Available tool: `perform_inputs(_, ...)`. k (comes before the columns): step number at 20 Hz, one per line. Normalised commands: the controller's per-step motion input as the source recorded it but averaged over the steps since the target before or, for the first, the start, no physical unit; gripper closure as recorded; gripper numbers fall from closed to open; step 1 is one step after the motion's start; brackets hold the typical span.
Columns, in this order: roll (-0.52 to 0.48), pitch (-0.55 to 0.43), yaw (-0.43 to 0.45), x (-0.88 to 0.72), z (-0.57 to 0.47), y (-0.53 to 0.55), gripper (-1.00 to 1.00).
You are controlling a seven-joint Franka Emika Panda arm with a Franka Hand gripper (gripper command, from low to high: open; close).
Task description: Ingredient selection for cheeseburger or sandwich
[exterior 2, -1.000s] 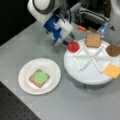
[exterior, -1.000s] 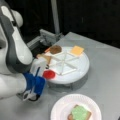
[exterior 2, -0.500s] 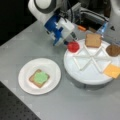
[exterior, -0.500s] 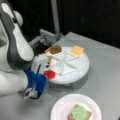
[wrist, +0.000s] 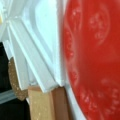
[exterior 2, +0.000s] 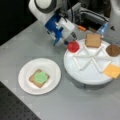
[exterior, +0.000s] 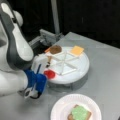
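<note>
The red tomato disc [exterior: 50, 74] [exterior 2: 73, 46] lies in the white segmented tray [exterior: 81, 66] [exterior 2: 85, 75], in the compartment at the rim nearest the arm. My gripper [exterior: 45, 76] [exterior 2: 68, 42], blue and white, is right at the tomato, which fills the right half of the wrist view [wrist: 95, 60]. The tray also holds a bread square [exterior 2: 93, 40] [wrist: 42, 105], a dark patty [exterior: 55, 49] [exterior 2: 113, 50] and an orange cheese square [exterior: 76, 50] [exterior 2: 112, 70]. On the paper plate [exterior: 62, 105] [exterior 2: 25, 75] sits the sandwich: bread topped with green lettuce [exterior: 79, 112] [exterior 2: 40, 77].
The grey table [exterior 2: 62, 105] ends at a dark perforated surface [exterior 2: 15, 107] at a front view's bottom left. Grey metal hardware [exterior: 47, 38] [exterior 2: 90, 15] stands behind the tray. My white arm [exterior: 15, 50] fills a front view's left side.
The arm and gripper have barely moved at the tomato. The tray, the plate and the other ingredients stay as they were.
</note>
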Motion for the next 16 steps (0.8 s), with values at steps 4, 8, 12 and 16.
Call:
perform_inputs(4, -0.129, -0.171, -0.276, -0.16, 0.05, 0.31, -1.00)
perform_inputs(8, -0.148, -0.148, -0.275, -0.18, 0.09, 0.31, 1.00)
perform_inputs(12, -0.147, -0.134, -0.270, -0.20, 0.10, 0.28, 1.00)
perform_inputs(16, -0.138, -0.130, -0.260, -0.23, 0.12, 0.22, 1.00)
